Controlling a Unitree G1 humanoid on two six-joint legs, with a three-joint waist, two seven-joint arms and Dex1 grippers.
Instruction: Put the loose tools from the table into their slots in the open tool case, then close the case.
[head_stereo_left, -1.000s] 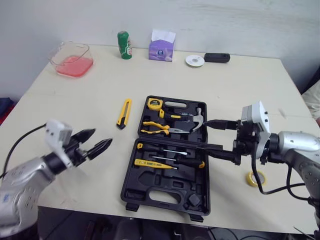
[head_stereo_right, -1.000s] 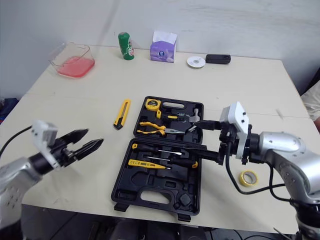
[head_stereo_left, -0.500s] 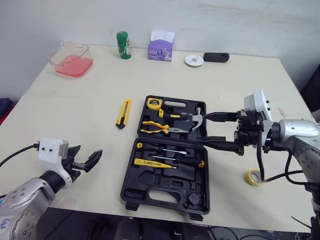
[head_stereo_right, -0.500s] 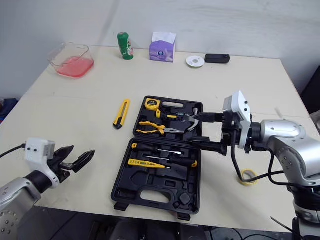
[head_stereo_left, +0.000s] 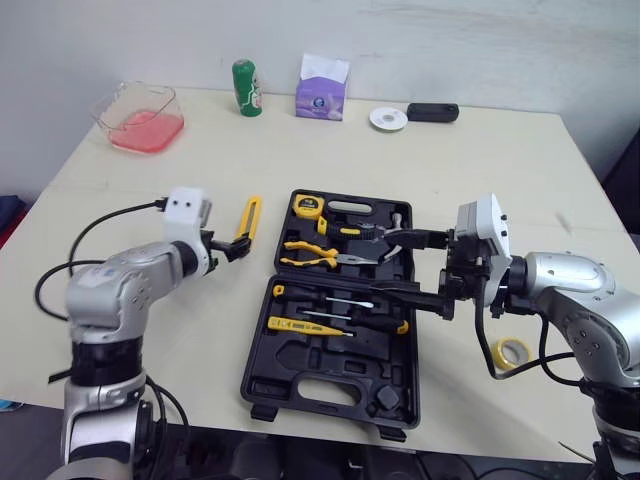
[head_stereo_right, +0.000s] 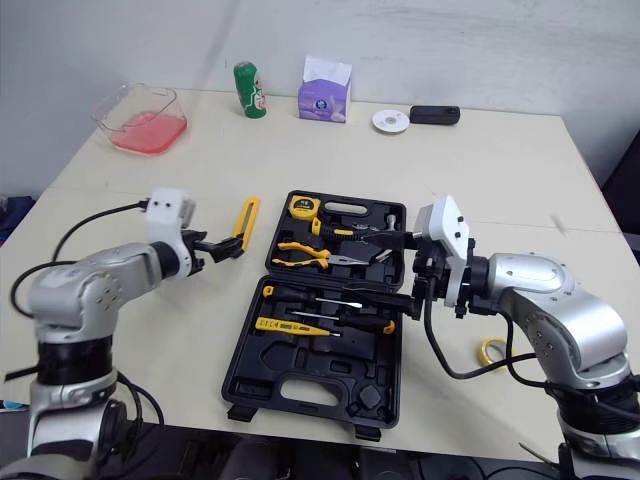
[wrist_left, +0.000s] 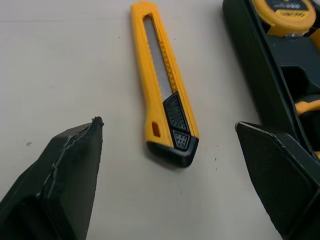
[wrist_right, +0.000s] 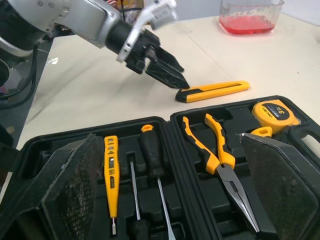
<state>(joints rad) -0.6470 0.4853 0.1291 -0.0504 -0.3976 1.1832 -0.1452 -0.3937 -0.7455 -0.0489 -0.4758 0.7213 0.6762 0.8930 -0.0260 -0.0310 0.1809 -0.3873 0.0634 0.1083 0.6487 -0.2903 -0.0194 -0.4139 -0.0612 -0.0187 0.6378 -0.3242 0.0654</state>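
My left gripper hangs spread wide at the near end of the yellow utility knife. The knife lies flat on the table, just beside the left wall of the tool case. I should straddle the handle squarely and keep my inner finger off that wall. Bare table lies to the knife's left. My right gripper hovers open above the case.
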